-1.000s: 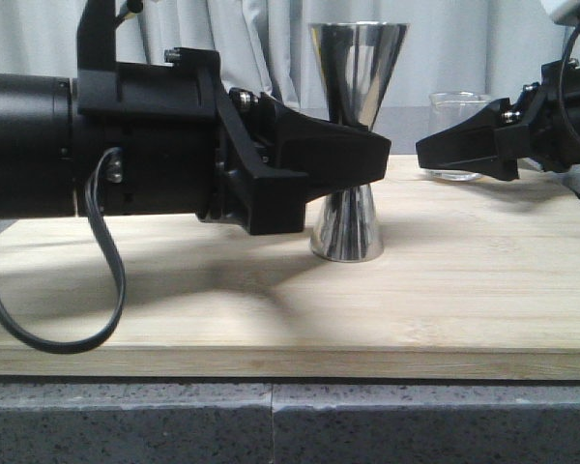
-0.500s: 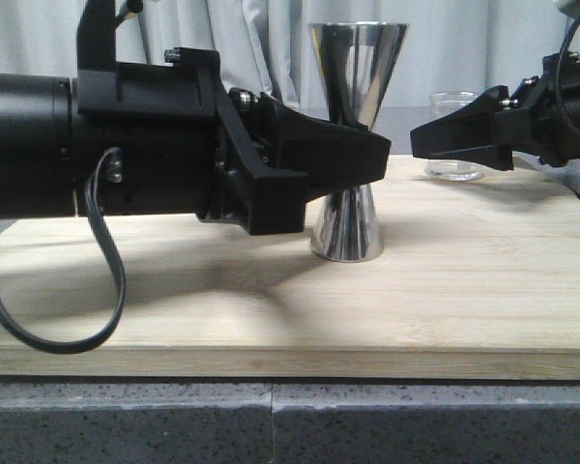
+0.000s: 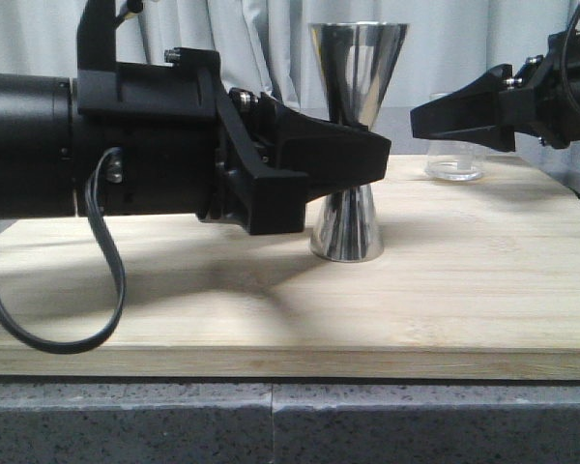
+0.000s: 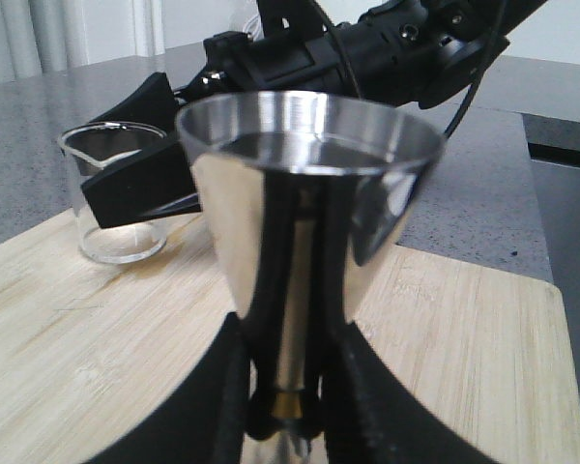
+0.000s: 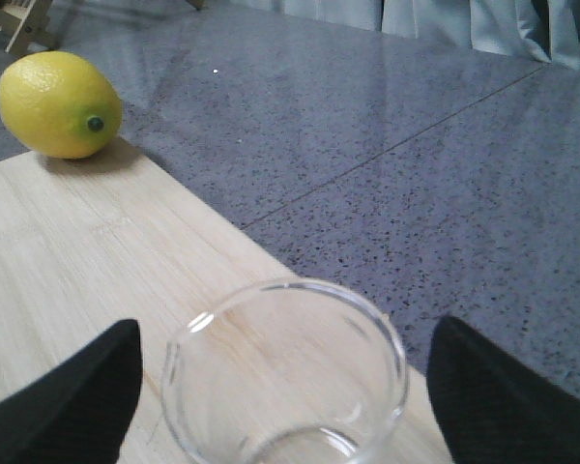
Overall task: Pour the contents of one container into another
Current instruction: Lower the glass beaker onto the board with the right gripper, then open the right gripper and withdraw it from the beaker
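Observation:
The steel jigger (image 3: 356,72) stands upright on the bamboo board (image 3: 445,290), its base (image 3: 348,232) resting on the wood. My left gripper (image 3: 367,159) comes in from the left and is shut on the jigger's narrow waist; the left wrist view shows its black fingers (image 4: 208,406) pressed on either side of the gold band (image 4: 288,401). At the board's far right corner sits the clear glass beaker (image 3: 454,164) (image 5: 285,372). My right gripper (image 3: 427,121) (image 5: 285,387) is open at the height of the beaker's rim, a finger (image 5: 77,396) apart from the glass on each side.
A yellow lemon (image 5: 58,104) lies on the board at its far edge. The counter's front edge (image 3: 271,416) runs below the board. A pale curtain (image 3: 222,39) hangs behind. My left arm's black body (image 3: 97,145) covers the left half of the front view.
My right gripper has risen from the beaker's lower body to its rim level. The beaker, the jigger and the left gripper have stayed in place.

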You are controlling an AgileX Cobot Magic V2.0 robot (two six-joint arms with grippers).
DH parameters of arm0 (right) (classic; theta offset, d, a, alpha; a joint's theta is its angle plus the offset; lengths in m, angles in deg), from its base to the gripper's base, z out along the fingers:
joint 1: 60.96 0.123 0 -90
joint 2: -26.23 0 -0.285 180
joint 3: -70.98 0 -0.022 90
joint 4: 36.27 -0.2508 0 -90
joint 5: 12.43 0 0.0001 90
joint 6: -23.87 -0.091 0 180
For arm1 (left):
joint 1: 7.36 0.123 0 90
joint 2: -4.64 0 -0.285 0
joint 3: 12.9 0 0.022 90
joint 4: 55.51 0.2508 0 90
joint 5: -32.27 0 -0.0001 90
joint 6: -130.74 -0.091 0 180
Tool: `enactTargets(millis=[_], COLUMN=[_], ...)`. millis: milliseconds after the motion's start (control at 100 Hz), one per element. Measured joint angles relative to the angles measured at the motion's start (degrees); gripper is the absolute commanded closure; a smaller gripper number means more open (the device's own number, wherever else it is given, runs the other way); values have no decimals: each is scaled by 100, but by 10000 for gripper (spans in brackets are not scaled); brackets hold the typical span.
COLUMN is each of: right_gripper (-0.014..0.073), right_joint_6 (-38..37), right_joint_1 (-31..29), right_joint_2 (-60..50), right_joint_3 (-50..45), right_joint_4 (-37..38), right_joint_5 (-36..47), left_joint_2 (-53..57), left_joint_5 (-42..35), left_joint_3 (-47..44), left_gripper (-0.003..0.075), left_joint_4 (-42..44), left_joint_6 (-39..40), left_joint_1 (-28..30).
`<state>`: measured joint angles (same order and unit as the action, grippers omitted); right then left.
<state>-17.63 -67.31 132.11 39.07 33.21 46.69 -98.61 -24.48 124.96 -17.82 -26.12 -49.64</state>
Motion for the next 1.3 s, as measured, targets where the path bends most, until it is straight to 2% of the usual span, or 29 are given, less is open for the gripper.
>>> enactTargets(millis=[410,780,1300], right_gripper=[44,45,45], right_joint_6=[-10,-31,-595], right_joint_1=[0,0,0], right_joint_2=[-271,-1102,-2173], right_joint_3=[60,60,60], right_joint_4=[-63,-85,171], right_joint_5=[13,13,13], left_joint_2=[0,0,0], left_joint_5=[0,0,19], left_joint_3=[0,0,243], left_gripper=[739,739,739], left_joint_4=[0,0,-19], left_joint_6=[0,0,0], left_joint_1=[0,0,10])
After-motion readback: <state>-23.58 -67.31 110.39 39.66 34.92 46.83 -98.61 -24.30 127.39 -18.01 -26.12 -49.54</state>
